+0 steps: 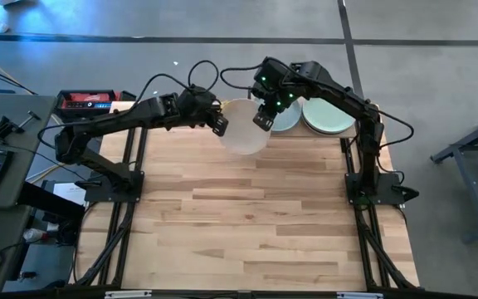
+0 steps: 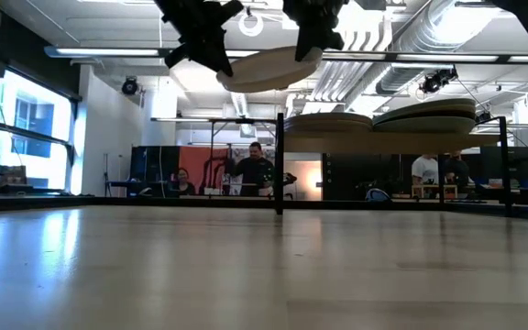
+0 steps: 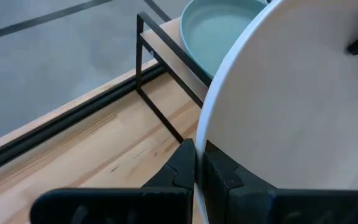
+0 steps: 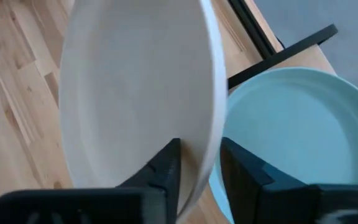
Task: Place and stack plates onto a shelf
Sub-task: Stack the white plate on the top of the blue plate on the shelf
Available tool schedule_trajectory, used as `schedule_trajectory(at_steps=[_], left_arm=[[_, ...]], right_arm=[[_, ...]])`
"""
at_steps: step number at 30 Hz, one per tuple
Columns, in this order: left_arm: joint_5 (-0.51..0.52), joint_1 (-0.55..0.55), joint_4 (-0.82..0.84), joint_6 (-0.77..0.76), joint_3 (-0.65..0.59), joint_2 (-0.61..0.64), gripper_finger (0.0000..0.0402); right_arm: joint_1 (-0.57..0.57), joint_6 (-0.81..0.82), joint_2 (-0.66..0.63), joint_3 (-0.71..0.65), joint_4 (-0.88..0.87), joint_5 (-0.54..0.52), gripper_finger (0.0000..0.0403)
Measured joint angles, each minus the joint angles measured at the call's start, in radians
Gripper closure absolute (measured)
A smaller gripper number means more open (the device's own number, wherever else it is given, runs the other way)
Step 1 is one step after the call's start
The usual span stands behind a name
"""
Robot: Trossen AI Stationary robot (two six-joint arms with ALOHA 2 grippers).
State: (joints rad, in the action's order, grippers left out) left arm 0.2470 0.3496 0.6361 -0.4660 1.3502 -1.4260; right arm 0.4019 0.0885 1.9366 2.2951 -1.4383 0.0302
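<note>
Up at the far edge of the table, both grippers are at the same cream plate (image 1: 244, 126). The left gripper (image 1: 219, 124) pinches the rim on its side, and its wrist camera shows the two dark fingers (image 3: 185, 168) closed hard against the thin white edge of the plate (image 3: 291, 106). The right gripper (image 1: 263, 120) is closing on the opposite rim; from its own wrist view one finger (image 4: 166, 165) lies on the plate's inner face (image 4: 135, 93) and the other sits behind the edge, so the rim is between them.

Between the two grippers the plate hangs in the air, clear of the table (image 1: 247, 224), and from the low camera it sits slightly tilted (image 2: 269, 69) under both grippers, above the level of the shelf (image 2: 392, 139).

Just beyond the right gripper stands the shelf (image 1: 351, 133), a small wooden board on thin black posts (image 3: 148, 62). A mint green plate (image 1: 285, 118) rests on it on the side nearer the grippers, partly hidden beneath the right arm, and close against the held plate's rim in the right wrist view (image 4: 291, 137). Beside it, farther from the grippers, lies a pale plate (image 1: 329, 116). From low down both show as flat discs on the board (image 2: 328, 122) (image 2: 424, 117).

Further back, past the table, several people (image 2: 253, 170) are in the room behind.
</note>
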Motion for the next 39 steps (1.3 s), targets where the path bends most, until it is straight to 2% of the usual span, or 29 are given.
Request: schedule_trajectory(at_steps=[5, 7, 12, 18, 31, 39], left_arm=[[0.000, -0.001, -0.002, -0.001, 0.000, 0.000, 0.0401], [0.003, -0.001, -0.006, -0.003, 0.000, 0.000, 0.0401], [0.001, -0.001, -0.006, -0.004, 0.000, 0.000, 0.0400], [-0.012, -0.001, -0.003, -0.034, 0.000, 0.000, 0.0381], [-0.235, 0.066, -0.058, -0.027, 0.000, 0.000, 0.0316], [-0.245, 0.070, -0.074, -0.027, 0.000, 0.001, 0.0281]], right_arm=[[0.001, -0.018, 0.000, 0.000, 0.004, 0.001, 0.0382], [0.005, -0.017, 0.000, 0.000, 0.009, 0.000, 0.0393], [0.007, -0.009, 0.000, 0.000, 0.009, 0.000, 0.0396], [0.007, 0.005, 0.000, 0.000, 0.008, 0.000, 0.0399], [0.004, 0.008, 0.000, 0.000, -0.017, 0.008, 0.0402], [0.038, -0.020, 0.000, 0.000, -0.073, -0.021, 0.0402]])
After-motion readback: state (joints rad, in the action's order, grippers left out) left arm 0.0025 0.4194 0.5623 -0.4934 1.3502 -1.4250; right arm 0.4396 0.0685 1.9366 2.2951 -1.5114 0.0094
